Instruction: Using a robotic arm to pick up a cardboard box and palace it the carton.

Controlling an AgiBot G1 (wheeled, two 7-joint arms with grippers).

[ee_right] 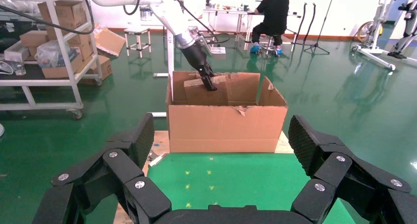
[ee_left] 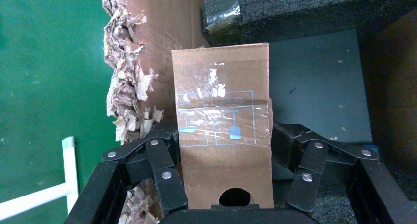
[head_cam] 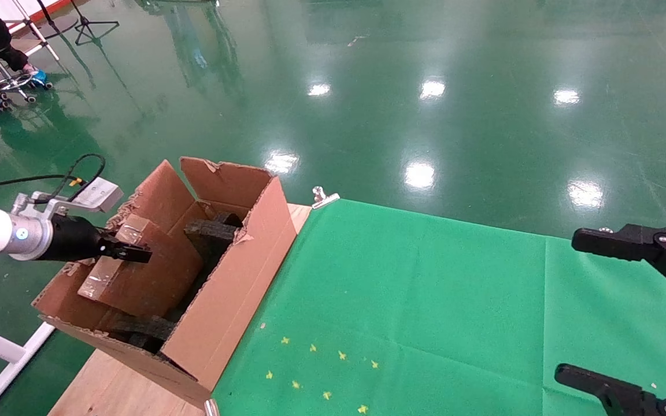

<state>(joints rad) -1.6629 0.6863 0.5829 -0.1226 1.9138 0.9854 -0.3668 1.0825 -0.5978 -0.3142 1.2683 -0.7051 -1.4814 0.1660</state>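
Note:
My left gripper (head_cam: 130, 252), on the white and silver arm, is shut on the small brown cardboard box (head_cam: 136, 271) and holds it tilted inside the open carton (head_cam: 240, 277), against its far-left wall. In the left wrist view the taped box (ee_left: 221, 116) sits between the two black fingers (ee_left: 164, 150), next to the carton's ragged wall (ee_left: 167, 17). My right gripper (head_cam: 567, 306) is open and empty over the green cloth at the right. The right wrist view shows it open (ee_right: 221, 135), facing the carton (ee_right: 226, 128) and the box (ee_right: 204, 91).
Black foam blocks (head_cam: 217, 231) lie inside the carton, also in the left wrist view (ee_left: 314, 8). The carton stands on a wooden table (head_cam: 113, 387) beside a green cloth (head_cam: 425, 300) with yellow star marks (head_cam: 315, 370). A metal clip (head_cam: 322, 197) holds the cloth's corner.

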